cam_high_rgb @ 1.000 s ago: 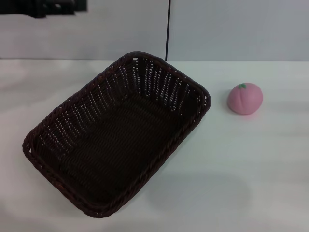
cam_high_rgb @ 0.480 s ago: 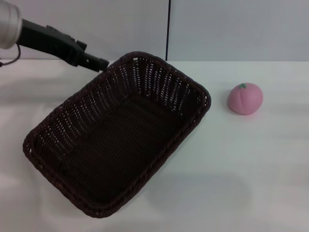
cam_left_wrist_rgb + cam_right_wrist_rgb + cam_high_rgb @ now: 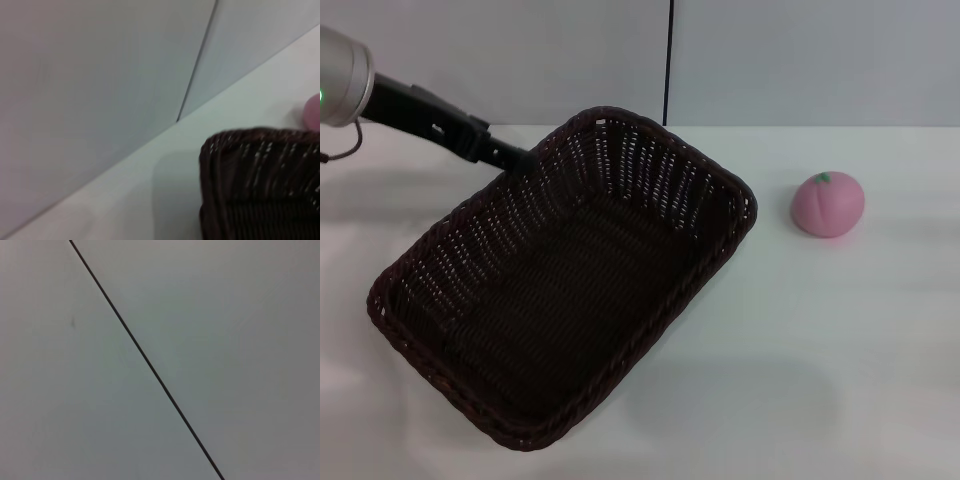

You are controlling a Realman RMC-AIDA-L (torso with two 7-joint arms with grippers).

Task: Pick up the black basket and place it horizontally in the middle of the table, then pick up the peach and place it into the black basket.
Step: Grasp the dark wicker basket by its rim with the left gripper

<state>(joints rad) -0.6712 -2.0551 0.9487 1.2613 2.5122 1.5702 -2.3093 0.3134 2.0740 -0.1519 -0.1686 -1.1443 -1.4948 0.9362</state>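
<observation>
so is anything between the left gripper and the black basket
Nothing visible. The left gripper is already at the black basket's far left rim, with only bare table around it. The peach sits apart on the basket's right, out of the way. The right gripper is not in view.

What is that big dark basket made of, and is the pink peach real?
The dark brown-black woven basket looks like wicker or plastic weave: braided rim, openwork sides with gaps. The small round pink peach seems a toy, probably foam or rubber: smooth matte skin and a painted-looking green leaf mark.
</observation>
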